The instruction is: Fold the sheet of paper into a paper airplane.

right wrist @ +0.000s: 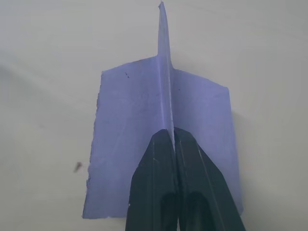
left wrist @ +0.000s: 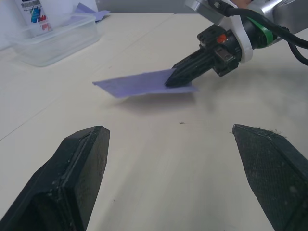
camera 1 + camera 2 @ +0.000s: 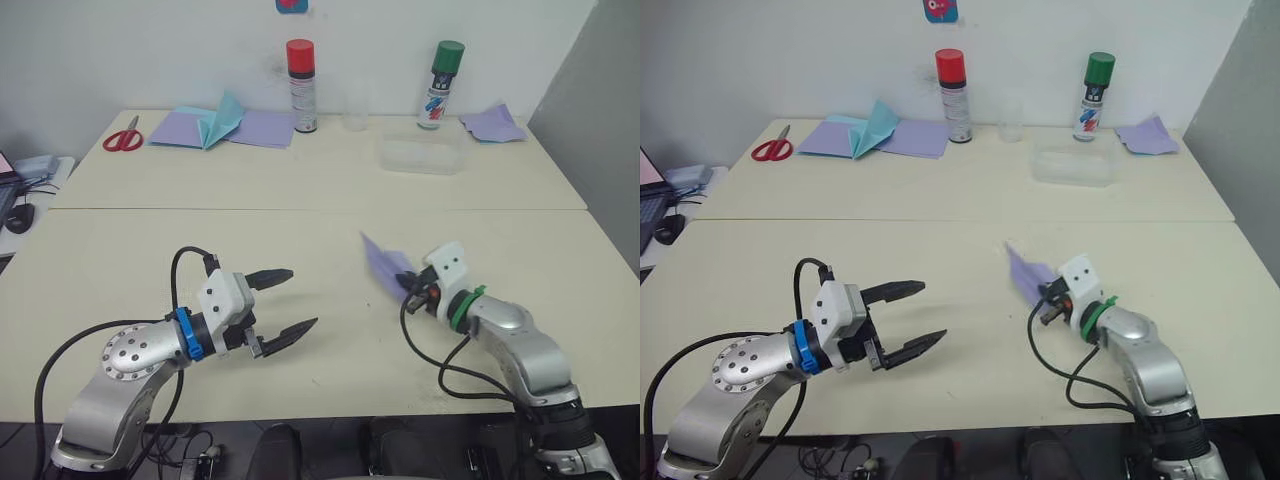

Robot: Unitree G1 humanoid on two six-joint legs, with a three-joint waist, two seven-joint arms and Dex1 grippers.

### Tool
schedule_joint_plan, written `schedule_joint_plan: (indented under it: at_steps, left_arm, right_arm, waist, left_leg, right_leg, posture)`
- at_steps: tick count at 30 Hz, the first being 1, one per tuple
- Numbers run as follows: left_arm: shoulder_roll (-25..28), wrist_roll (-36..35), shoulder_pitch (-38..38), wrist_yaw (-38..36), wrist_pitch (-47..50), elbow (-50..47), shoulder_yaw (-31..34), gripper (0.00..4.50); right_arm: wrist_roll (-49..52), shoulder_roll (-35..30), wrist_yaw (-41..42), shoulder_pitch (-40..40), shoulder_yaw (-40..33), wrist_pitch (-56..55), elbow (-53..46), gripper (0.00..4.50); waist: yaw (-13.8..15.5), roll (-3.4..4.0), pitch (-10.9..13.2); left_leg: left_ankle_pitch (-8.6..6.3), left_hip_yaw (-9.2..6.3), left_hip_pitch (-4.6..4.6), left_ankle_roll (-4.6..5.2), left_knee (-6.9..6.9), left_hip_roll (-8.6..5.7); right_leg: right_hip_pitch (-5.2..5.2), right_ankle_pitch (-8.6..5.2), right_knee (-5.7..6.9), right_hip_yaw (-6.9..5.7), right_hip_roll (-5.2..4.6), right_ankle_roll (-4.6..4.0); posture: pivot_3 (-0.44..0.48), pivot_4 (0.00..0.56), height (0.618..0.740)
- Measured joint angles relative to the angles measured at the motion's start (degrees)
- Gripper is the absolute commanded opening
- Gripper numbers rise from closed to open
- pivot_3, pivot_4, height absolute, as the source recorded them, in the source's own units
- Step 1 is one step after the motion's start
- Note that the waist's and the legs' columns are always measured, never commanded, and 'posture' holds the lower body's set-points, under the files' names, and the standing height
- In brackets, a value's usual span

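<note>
The lavender sheet of paper (image 3: 385, 265) is folded into a pointed paper airplane (image 1: 130, 120) with two flat wings and a central keel. My right gripper (image 1: 172, 132) is shut on the keel and holds the airplane just above the table, right of centre, nose pointing away from the arm. The same grip is seen side-on in the left wrist view, with the right gripper (image 2: 173, 82) pinching the rear of the airplane (image 2: 139, 83). My left gripper (image 3: 302, 298) hovers open over the table to the left, apart from the paper, with nothing between its fingers (image 2: 82, 163).
At the back stand a red-capped spray can (image 3: 301, 85), a green-capped can (image 3: 438, 85), a clear cup (image 3: 355, 108) and a clear plastic box (image 3: 422, 155). Back left are red scissors (image 3: 123, 137), lavender sheets (image 3: 262, 128) and teal folded paper (image 3: 225, 120); more lavender paper (image 3: 492, 123) lies back right.
</note>
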Motion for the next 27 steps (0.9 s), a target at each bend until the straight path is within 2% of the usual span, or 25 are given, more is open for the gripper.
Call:
schedule_joint_plan:
  at_steps: [3,4,6,10,19,27]
  left_arm:
    - [0.01,0.0,0.56,0.06,0.03,-0.01,-0.01,4.5]
    - [0.01,0.0,0.73,0.09,0.03,-0.01,-0.01,4.5]
    - [0.01,0.01,1.07,0.21,0.03,-0.01,-0.01,4.5]
    - [0.05,0.01,1.95,0.38,0.04,-0.1,0.0,4.5]
    - [0.27,0.0,1.36,0.66,1.05,-0.66,0.0,4.5]
    - [0.39,0.0,0.18,0.64,1.47,-0.65,0.01,4.5]
  right_arm:
    - [-0.17,-0.7,1.85,-0.97,2.57,-0.24,0.0,0.03]
    - [-0.44,-0.88,2.03,-1.16,3.37,-0.38,0.01,0.2]
    - [-0.58,-1.04,2.47,-1.16,3.97,-1.18,0.21,0.61]
    - [-0.79,-1.77,2.98,-1.2,4.15,-3.16,0.3,2.02]
    - [-4.31,1.68,0.91,-5.51,8.0,-6.61,2.46,2.02]
    - [-7.28,-0.92,2.08,-7.49,11.64,-2.66,2.75,2.02]
  waist:
    - [-0.01,0.0,0.0]
    - [0.0,0.0,0.0]
    - [0.01,0.0,0.0]
    - [0.01,0.0,0.0]
    - [-0.01,0.0,0.0]
    - [0.02,0.0,0.0]
  left_leg:
    - [0.0,0.03,0.0,0.0,0.01,-0.01]
    - [0.0,0.02,0.0,0.0,0.01,-0.01]
    - [0.0,0.01,0.0,0.0,0.01,0.0]
    - [0.0,0.02,0.0,0.0,0.01,0.0]
    - [0.0,0.01,0.01,0.0,0.01,0.0]
    - [0.0,0.02,-0.02,0.0,0.01,-0.03]
  right_leg:
    - [0.0,0.01,0.0,0.03,0.0,0.01]
    - [0.0,0.01,0.0,0.02,0.0,0.01]
    - [0.0,0.0,0.0,0.0,0.0,0.01]
    - [0.0,0.0,0.0,0.01,0.0,0.01]
    - [0.0,0.01,0.01,0.0,0.01,0.01]
    - [0.0,0.01,-0.01,0.01,-0.01,0.01]
  posture:
    - [0.0,0.15,0.74]
    - [0.0,0.15,0.74]
    - [0.0,0.15,0.74]
    - [0.0,0.15,0.74]
    - [0.0,0.15,0.74]
    - [0.0,0.15,0.74]
